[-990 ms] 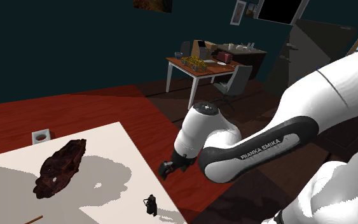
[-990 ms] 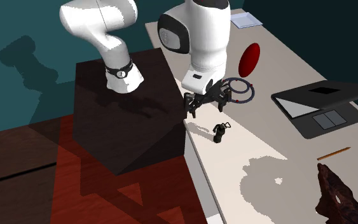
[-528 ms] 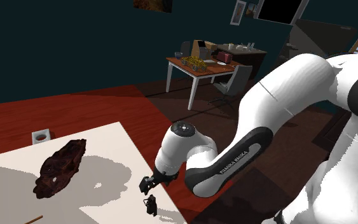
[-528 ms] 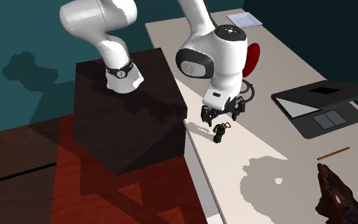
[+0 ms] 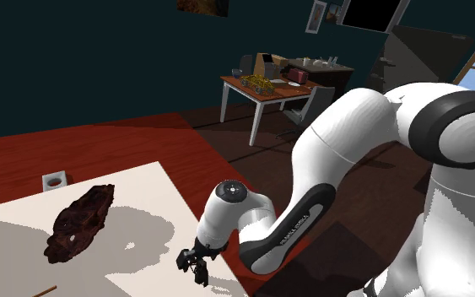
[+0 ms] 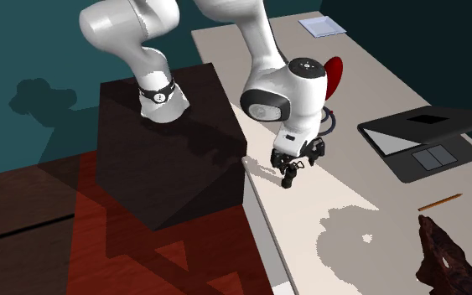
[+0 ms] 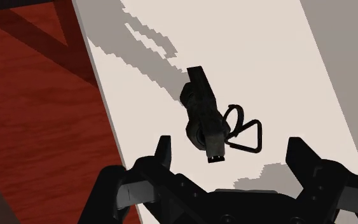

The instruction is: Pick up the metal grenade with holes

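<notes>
Grenade: the dark grenade (image 7: 203, 111) stood upright on the pale surface (image 6: 343, 209), close to the edge that faced the stand (image 6: 167, 151). Its wire pull ring (image 7: 241, 130) was splayed out to one side.

Hand: the hand (image 7: 230, 153) was spread wide and low over the grenade. One black finger stood on each side of the grenade and neither touched it, so nothing was held.

Why so placed: the fingers seemed to straddle the body across its narrow width, which I judged to be the pose for closing on it. The ring lay towards one finger and could have caught there.

Wrist view: it gave the open gap on both sides of the grenade. It also gave the red floor (image 7: 37, 108) just past the surface's edge.

Second exterior view: it gave the height, with the hand (image 6: 297, 165) just above the grenade (image 6: 289, 176). Its neighbours were a looped cable (image 6: 330, 121) just behind the hand and, well apart, a laptop (image 6: 422, 138), a pencil (image 6: 439, 202) and a rough brown lump (image 6: 443, 256).

Shoulder view: the hand (image 5: 191, 263) stood partly before the grenade (image 5: 200, 274), so the gaps could not be judged there. What it added was the arm's steep reach down to that near edge.
</notes>
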### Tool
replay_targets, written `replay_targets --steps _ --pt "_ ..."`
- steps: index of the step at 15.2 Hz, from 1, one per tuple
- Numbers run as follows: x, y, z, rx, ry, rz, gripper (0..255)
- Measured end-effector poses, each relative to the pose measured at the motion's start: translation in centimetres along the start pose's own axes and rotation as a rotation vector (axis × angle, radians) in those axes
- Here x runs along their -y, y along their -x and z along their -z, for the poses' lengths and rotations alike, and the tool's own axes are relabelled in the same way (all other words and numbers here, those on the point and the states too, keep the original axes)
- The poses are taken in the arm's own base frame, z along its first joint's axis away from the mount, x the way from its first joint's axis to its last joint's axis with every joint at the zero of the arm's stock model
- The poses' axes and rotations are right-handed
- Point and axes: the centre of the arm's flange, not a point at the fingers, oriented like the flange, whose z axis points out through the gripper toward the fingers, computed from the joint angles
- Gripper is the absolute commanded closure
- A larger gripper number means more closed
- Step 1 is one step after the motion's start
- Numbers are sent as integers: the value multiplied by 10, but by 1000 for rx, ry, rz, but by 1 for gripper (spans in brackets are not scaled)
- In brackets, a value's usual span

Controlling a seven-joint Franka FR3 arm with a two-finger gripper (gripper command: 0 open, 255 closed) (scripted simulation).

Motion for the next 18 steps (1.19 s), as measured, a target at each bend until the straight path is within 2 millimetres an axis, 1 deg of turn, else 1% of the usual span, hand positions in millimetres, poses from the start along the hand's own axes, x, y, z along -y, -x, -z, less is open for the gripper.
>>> replay_targets --steps 2,3,13,15,18 --pt "-1 0 -10 0 0 0 0" --pt "-1 0 -13 0 0 0 255" --pt "-2 -1 -14 -2 -1 -1 255" --pt "-1 -1 -9 -1 0 0 255" --pt "0 -2 6 -1 0 0 255"
